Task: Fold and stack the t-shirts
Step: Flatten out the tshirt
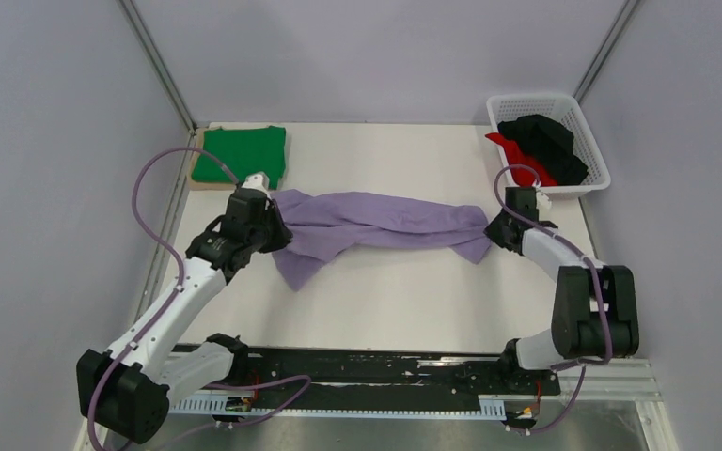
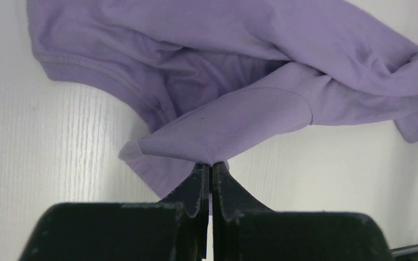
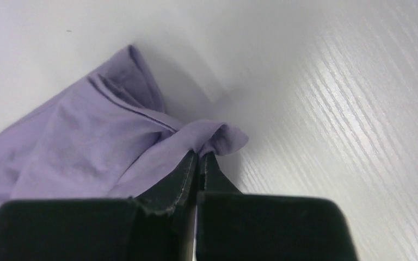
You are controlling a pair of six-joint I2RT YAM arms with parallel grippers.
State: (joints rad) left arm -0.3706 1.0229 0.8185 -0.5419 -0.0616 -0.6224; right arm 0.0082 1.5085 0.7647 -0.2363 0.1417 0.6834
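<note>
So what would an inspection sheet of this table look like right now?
Surface: white table, woodgrain.
Job's things: purple shirt bunched in a strip across the middle; green shirt folded on a tan board, far left; black cloth and red cloth in the basket.
Clutter: white basket, far right corner.
Grippers: left gripper shut on the purple shirt's left end, right gripper shut on its right end.
Cables: purple cables loop beside both arms.
Surroundings: grey walls, metal corner posts.

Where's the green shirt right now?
In the top view, the green shirt lies folded at the far left corner of the table, on the tan board, just beyond the left end of the stretched-out purple shirt.
</note>
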